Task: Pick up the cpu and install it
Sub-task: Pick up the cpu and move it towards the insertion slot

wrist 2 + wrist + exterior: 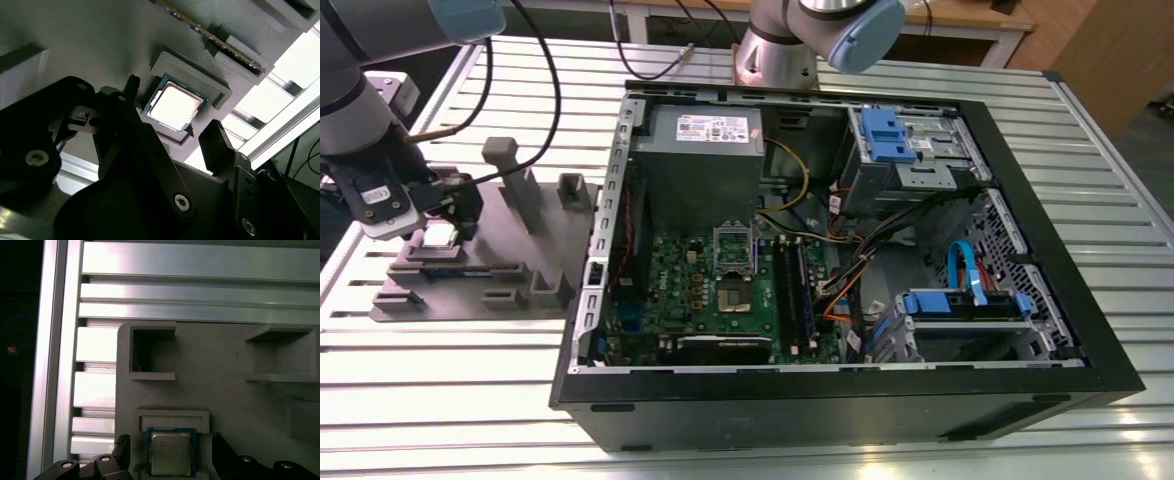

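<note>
The cpu [440, 235], a small square chip with a shiny metal top, lies flat in a raised seat of the purple-grey tray [487, 270] at the exterior view's left. Both wrist views show the cpu [174, 106] [170, 454] in that seat. My gripper [432, 222] hangs right above it, open. Its black fingers [216, 140] [123, 446] stand one on each side of the chip, with a gap between each finger and the chip's edge. The motherboard [720, 290] with its open socket [735, 262] lies inside the computer case [1014, 330].
Upright blocks [520, 190] rise from the tray just beside the gripper. The case's wall [607, 210] stands between the tray and the motherboard. A grey metal box [704, 135], drive cages [907, 150] and loose cables [881, 240] crowd the case. A second arm's base [781, 50] stands behind it.
</note>
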